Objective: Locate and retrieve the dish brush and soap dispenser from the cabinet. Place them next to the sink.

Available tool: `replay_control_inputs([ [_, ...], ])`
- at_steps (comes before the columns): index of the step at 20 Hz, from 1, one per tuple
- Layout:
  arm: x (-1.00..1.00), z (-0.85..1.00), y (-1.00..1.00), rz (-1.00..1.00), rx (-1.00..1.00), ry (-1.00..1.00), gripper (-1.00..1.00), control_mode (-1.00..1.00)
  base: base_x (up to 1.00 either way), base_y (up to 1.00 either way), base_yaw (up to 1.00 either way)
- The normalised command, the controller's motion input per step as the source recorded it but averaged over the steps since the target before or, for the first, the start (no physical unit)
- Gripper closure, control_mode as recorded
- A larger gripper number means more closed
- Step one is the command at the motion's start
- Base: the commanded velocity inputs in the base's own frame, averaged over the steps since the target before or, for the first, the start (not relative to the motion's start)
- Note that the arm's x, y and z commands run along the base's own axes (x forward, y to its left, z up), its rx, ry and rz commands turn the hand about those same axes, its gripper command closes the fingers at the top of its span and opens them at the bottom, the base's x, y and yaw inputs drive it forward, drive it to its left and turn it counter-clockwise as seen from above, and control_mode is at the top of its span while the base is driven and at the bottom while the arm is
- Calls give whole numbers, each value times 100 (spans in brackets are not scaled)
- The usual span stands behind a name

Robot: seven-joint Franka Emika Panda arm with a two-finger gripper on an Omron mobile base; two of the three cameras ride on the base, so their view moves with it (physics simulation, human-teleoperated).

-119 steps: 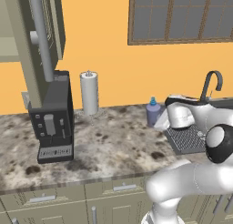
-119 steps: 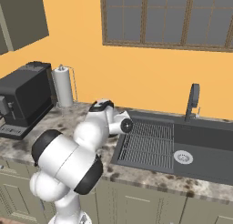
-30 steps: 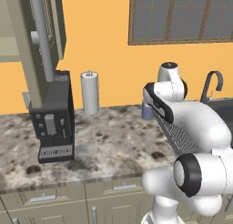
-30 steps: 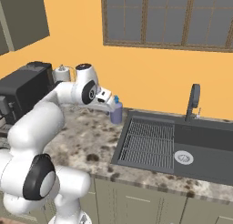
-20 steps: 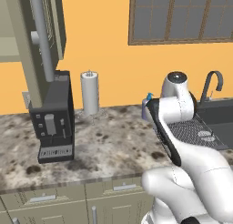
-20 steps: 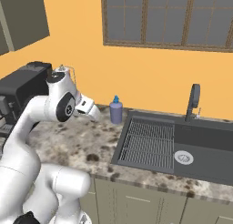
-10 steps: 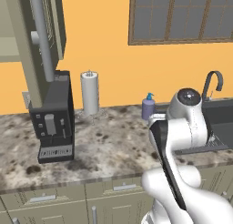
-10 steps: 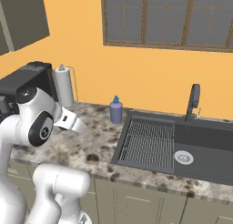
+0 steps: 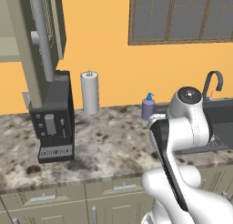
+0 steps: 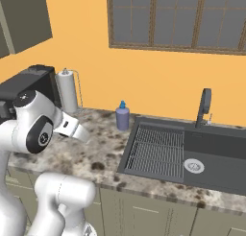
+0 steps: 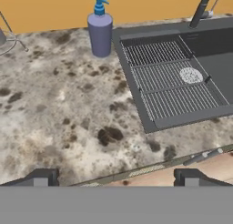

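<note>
One lavender-purple soap dispenser with a blue pump top point(image 11: 100, 29) stands upright on the speckled stone worktop point(image 11: 59, 114), just beside the back left corner of the dark grey rectangular sink point(image 10: 214, 156), by its ridged drainboard point(image 11: 170, 82). It stands exactly where it stood half a second ago; nothing on the worktop has shifted. What has changed is the arm: in the left base view its white elbow has swung lower and nearer the camera, so the bottle point(image 9: 148, 108), which was partly hidden one second ago, now shows whole to the left of it. In the right base view the arm has pulled back toward the left edge, away from the bottle point(image 10: 122, 116).

Counted: one soap bottle, one white paper-towel roll on a wire stand point(image 9: 89, 93), one black coffee machine point(image 9: 53, 116), one dark arched faucet point(image 10: 203, 108), one round drain point(image 10: 193, 166) in the basin.

From the hand camera the claw point(image 11: 113, 178) looks down over the front edge of the worktop, its two dark fingertips point(image 11: 40, 177) spread wide apart with nothing between them, well apart from the bottle.

Over in the left base view the grey-beige upper wall cabinet point(image 9: 34, 41) has a door swung open with its long grey bar handle point(image 9: 42, 36). What lies inside cannot be made out. From the right base camera the whole sink and drainboard lie open, while the left base camera catches only the faucet point(image 9: 213, 82) and a strip of the sink behind the arm.
</note>
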Motion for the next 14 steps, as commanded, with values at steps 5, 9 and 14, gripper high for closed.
replay_control_inputs([
  [5,-9,-2,1,0,0,1,-100,100,-38,2,-3],
  [9,0,0,0,0,0,0,-100,100,-82,6,-9],
  [14,0,0,0,0,0,0,-100,100,-54,4,-11],
])
